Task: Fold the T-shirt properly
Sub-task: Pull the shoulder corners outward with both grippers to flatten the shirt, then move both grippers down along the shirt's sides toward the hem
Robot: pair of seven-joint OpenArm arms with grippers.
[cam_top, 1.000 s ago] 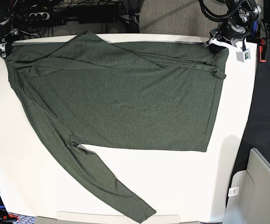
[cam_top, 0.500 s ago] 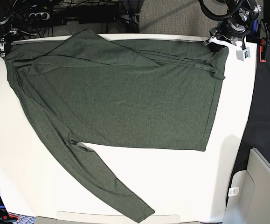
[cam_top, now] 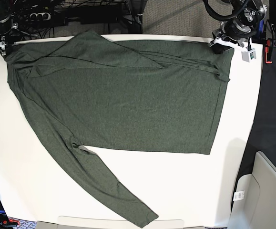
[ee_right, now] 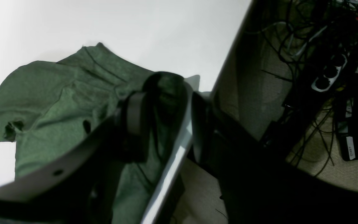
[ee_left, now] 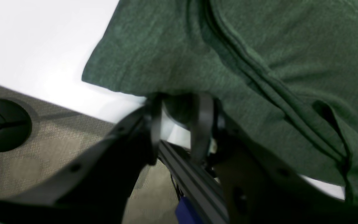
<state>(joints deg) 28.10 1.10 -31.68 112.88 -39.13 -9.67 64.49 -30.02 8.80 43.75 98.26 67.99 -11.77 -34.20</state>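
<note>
Garment under inspection: the T-shirt [cam_top: 128, 95], dark olive, lies spread on the white worktop [cam_top: 185, 186]. Its body covers the worktop's far half, with one long sleeve running toward the near edge. A second sleeve is folded across the chest along the far edge.

Left tool [ee_left: 179, 124] sits at the shirt's far corner by the worktop edge. Its jaws stand apart, with the cloth edge lying between them but not pinched.

Right tool [ee_right: 166, 121] sits at the opposite far corner. Its jaws are also parted, straddling the worktop edge, with a fold of cloth loose between them.

No containers are in view. A power strip [ee_right: 328, 76] lies on the floor beyond the worktop.
</note>
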